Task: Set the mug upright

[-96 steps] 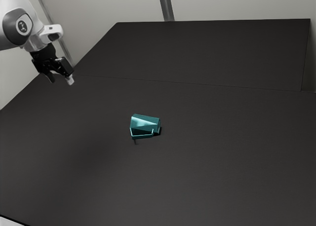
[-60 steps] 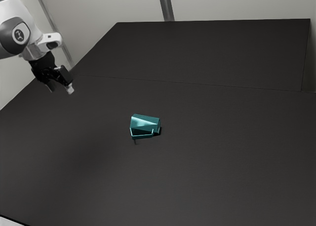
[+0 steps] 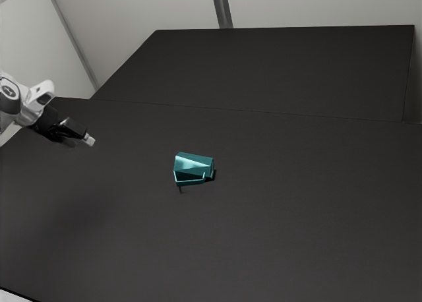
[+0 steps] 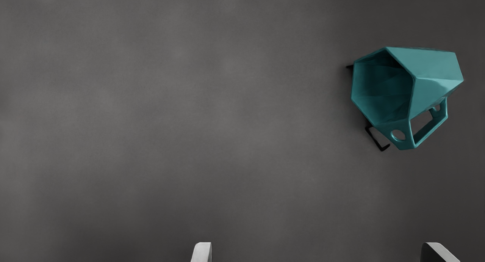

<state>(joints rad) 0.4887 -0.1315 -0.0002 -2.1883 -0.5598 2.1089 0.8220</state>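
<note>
Tool [image 4: 318, 251] is wide and empty, mug [image 4: 432, 66] lies tipped on the desk [image 3: 297, 216]; probably approach stage, so get closer next.

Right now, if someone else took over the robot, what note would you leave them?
Gripper: open and empty, above the table, short of the mug.
Mug: teal, lying on its side on the table, its open mouth and handle in sight.
Done: nothing of the job shows as done.
Left: grasp the mug, turn it upright, let go.
</note>
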